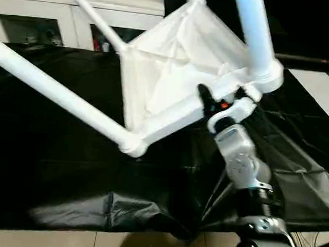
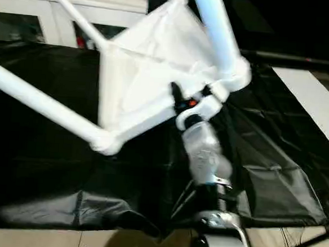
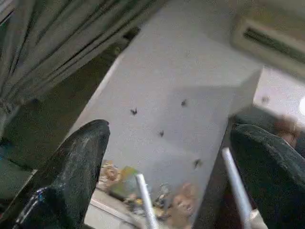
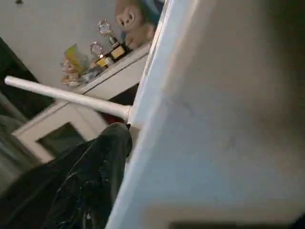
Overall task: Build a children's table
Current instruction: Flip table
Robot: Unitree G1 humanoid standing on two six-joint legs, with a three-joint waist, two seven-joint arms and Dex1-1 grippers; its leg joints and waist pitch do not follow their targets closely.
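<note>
The children's table (image 1: pixel 174 62), legs fitted, is held tilted above the black-sheeted work table (image 1: pixel 48 166) by the right gripper (image 1: pixel 219 105), clamped on its rim. It is judged light, stiff and slippery; rim edges suit gripping. The left gripper (image 3: pixel 167 167) stands wide apart, empty.

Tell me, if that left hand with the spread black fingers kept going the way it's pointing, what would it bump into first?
Probably nothing close. The left gripper points up into the room, open. Two white legs stand between its fingers, seemingly further off, with the pale wall behind. Depth is hard to judge.
</note>
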